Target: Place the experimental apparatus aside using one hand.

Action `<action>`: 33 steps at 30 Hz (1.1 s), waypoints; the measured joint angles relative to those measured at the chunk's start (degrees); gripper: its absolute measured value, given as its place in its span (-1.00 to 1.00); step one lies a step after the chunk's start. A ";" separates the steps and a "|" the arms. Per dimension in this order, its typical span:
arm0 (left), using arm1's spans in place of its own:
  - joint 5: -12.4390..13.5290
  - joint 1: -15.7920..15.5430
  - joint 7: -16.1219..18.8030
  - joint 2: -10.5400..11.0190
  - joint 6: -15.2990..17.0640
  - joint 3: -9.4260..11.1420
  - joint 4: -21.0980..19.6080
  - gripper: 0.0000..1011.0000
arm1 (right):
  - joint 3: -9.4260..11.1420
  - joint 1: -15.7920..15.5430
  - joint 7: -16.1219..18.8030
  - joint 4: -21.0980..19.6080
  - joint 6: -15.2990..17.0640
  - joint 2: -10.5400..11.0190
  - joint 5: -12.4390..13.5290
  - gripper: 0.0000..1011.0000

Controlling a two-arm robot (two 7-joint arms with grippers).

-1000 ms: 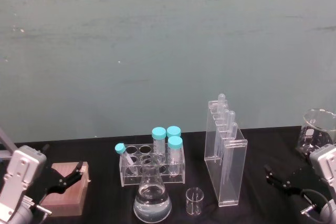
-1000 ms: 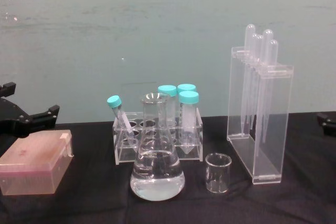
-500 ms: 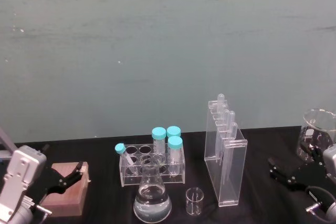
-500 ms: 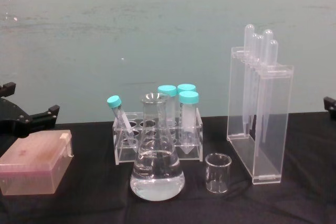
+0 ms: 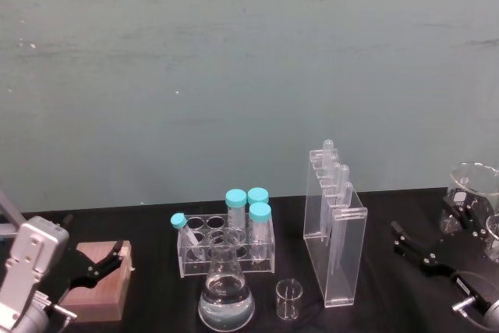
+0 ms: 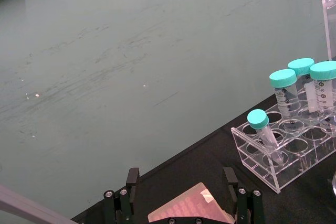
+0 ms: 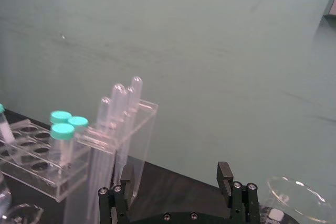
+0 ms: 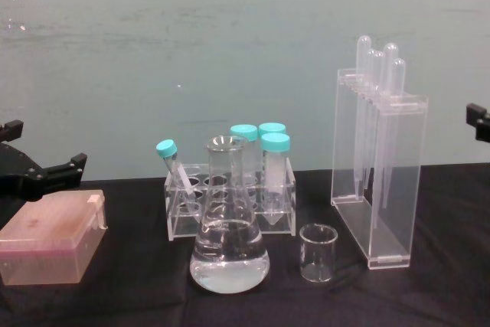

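The only print I can find is the fine scale on the blue-capped tubes point(image 6: 286, 90) in their clear rack point(image 6: 278, 161) and the white print on the large beaker, and it is too small to read. Everything stands on a black tablecloth point(image 5: 390, 302) before a scuffed grey-green wall point(image 5: 249, 76). The conical flask point(image 5: 226, 292) and small beaker point(image 5: 288, 299) stand nearest, with the pipette stand point(image 5: 335, 232) just to their right. The right gripper point(image 5: 425, 224) hangs right of the stand, fingers apart, near a large beaker point(image 5: 472, 189). The left gripper point(image 6: 181, 174), far left, is spread wide by a pink box point(image 5: 97, 282).
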 joint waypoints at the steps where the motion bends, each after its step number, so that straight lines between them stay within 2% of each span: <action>1: 0.00 0.00 0.00 0.00 0.00 0.00 0.00 0.98 | 0.10 -0.18 0.19 -0.26 -0.10 -0.07 0.09 0.98; 11: 0.00 0.00 0.00 0.00 0.00 0.00 0.00 0.98 | 0.46 -1.36 3.16 -2.77 -1.10 -1.38 0.52 0.98; 21: 0.00 0.00 0.00 0.00 0.00 0.00 0.00 0.98 | -0.09 -0.61 6.22 -3.16 -0.62 -3.53 0.81 0.98; 33: 0.00 0.00 0.00 0.00 0.00 0.00 0.00 0.98 | 0.09 1.29 5.50 -3.24 2.42 -9.03 0.93 0.98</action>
